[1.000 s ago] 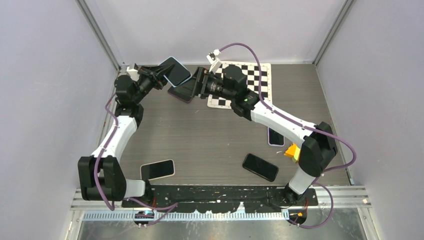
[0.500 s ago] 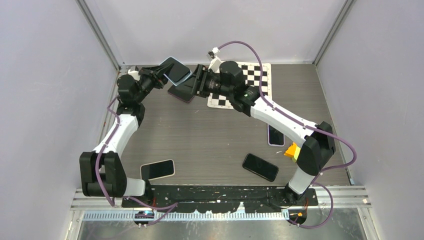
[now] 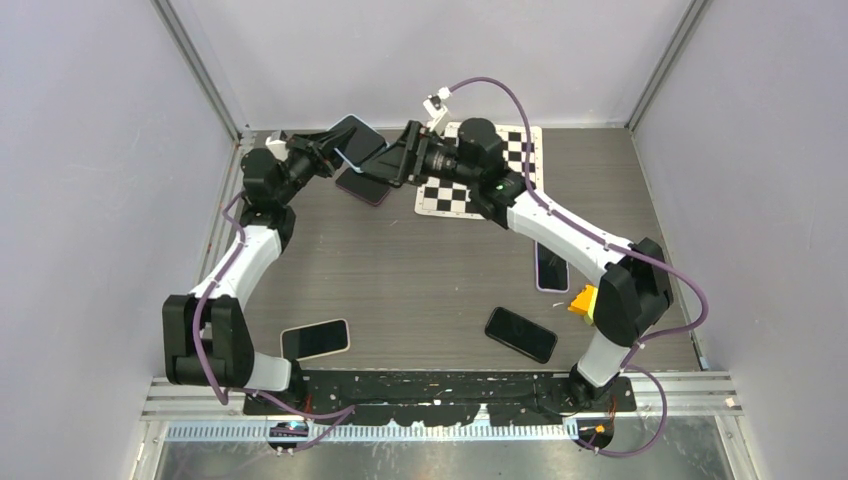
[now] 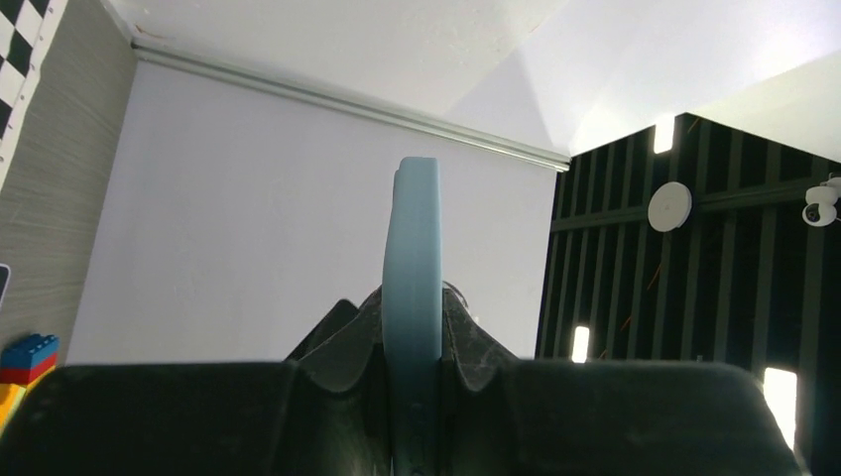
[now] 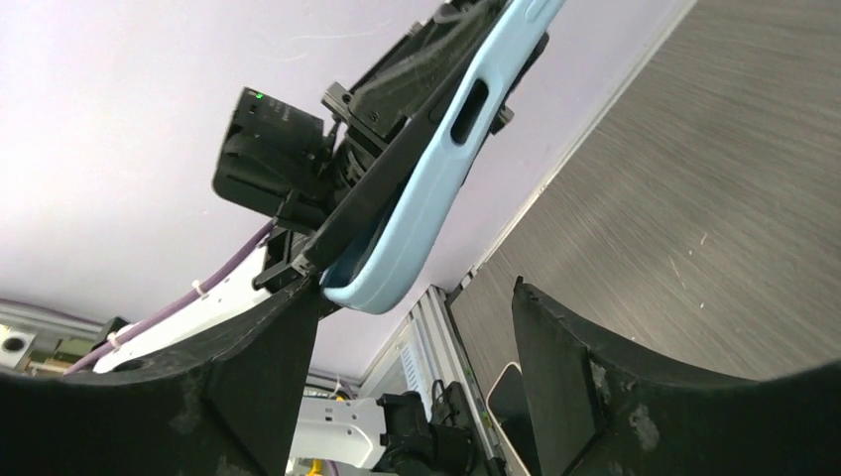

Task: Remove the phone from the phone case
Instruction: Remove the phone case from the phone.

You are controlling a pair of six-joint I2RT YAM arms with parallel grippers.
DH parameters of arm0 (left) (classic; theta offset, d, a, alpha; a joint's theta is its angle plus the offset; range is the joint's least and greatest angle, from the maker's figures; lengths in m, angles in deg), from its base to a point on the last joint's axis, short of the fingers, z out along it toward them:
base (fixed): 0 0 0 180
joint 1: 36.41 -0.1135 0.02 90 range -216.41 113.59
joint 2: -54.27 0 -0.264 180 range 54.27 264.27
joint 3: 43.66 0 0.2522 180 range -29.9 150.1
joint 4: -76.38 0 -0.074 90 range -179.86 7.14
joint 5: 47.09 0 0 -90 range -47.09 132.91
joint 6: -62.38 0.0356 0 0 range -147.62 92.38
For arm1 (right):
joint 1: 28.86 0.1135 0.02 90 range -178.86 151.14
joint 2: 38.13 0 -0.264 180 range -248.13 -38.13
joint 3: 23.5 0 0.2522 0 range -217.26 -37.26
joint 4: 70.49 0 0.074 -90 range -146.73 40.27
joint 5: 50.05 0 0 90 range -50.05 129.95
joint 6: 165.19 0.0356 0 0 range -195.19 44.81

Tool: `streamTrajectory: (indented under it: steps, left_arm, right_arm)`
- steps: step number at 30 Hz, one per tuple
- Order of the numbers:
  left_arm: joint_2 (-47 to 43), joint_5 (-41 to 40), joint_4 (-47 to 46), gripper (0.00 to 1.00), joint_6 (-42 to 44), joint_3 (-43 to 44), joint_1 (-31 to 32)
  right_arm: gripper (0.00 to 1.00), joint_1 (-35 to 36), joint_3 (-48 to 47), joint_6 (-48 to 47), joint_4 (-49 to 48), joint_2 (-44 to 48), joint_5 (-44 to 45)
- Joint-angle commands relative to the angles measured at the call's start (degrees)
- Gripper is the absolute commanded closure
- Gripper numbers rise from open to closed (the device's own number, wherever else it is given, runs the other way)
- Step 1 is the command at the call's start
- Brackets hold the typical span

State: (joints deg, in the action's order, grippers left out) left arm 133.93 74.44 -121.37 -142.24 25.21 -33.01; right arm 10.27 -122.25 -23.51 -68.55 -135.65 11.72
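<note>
Case (image 4: 412, 248) clamped edge-on in left gripper (image 3: 325, 155), as before. Right gripper (image 5: 415, 297) open, now swung up beside case, off dark phone (image 3: 362, 187) lying just beside case.

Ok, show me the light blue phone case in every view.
Top external: phone case at the far left, in the left gripper.
Left wrist: edge-on, dead centre, rising out of that gripper.
Right wrist: slanting across the upper middle.
Shared landmark: the left gripper clamped on it.
</note>
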Motion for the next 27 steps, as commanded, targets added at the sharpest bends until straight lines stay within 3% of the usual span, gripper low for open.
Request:
streamTrajectory:
  steps: [1,7,13,17,19,22,24,27]
  left_arm:
    - [-0.6,4.8,-8.4,1.00,-0.5,3.6,1.1]
    - [0.0,4.8,-9.5,1.00,-1.3,3.6,1.1]
    - [0.0,4.7,-9.7,1.00,-1.5,3.4,1.4]
    - [0.1,4.9,-10.2,1.00,-1.4,3.5,1.8]
    - [0.1,5.2,-10.6,1.00,-0.7,3.8,1.9]
    - [0.2,5.6,-11.1,1.00,0.6,5.2,2.3]
    - [0.4,5.5,-11.5,1.00,2.6,7.3,2.9]
    - [1.4,7.1,-11.1,1.00,6.1,11.7,4.2]
  right_arm:
    - [0.23,-5.5,0.7,3.9,-13.9,2.7,-5.0]
    - [0.23,-6.2,5.1,9.2,-21.3,3.3,-4.5]
    - [0.34,-6.3,3.4,8.7,-16.5,2.4,-2.9]
    - [0.44,-6.4,2.0,8.0,-10.7,1.5,-0.6]
    - [0.54,-6.3,-1.0,6.0,-1.1,0.5,1.1]
    - [0.60,-6.3,-3.3,4.2,5.9,-1.1,1.8]
    - [0.63,-6.3,-3.4,6.4,5.3,-2.1,-0.7]
    - [0.68,-6.3,-1.9,14.4,-3.1,-4.0,-3.4]
